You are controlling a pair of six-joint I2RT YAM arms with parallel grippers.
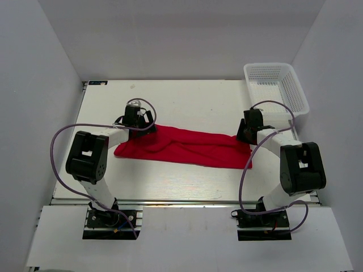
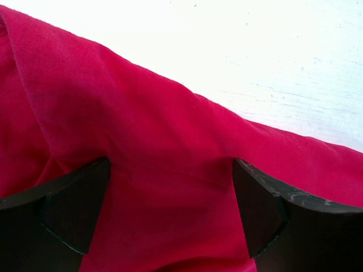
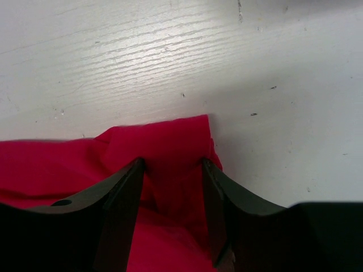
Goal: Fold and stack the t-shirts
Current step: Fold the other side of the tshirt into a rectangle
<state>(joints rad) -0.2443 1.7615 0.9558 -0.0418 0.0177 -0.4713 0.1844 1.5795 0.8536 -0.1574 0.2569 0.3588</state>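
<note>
**Red t-shirt stretched between two arms.** The t-shirt (image 1: 187, 148) lies in a long, rumpled band across the middle of the table (image 1: 187, 96). Its long axis runs left to right from one arm to the other, and the right end sits a little nearer to you.

Your left gripper (image 2: 170, 170) is down over the shirt's left end, close to its far edge. Its fingers are spread wide, with flat cloth showing between them and nothing pinched. Your right gripper (image 3: 173, 164) is at the opposite end. Its fingers are drawn in to a narrow gap, and a raised ridge of red cloth fills it (this reads as fingers still part open over the end corner, not yet pinching it).

Each arm stands at its own end, and the shirt runs away from each gripper toward the other. By my judgement the coming move turns on that: a fold would go across the long axis, and both grippers have yet to close.

The white basket (image 1: 276, 85) stands at the far right corner, apart from the shirt.

Sleeves, collar and hem are lost in the folds. From above, the wrists hide both grasp points. You cannot tell how many layers lie under either gripper.
</note>
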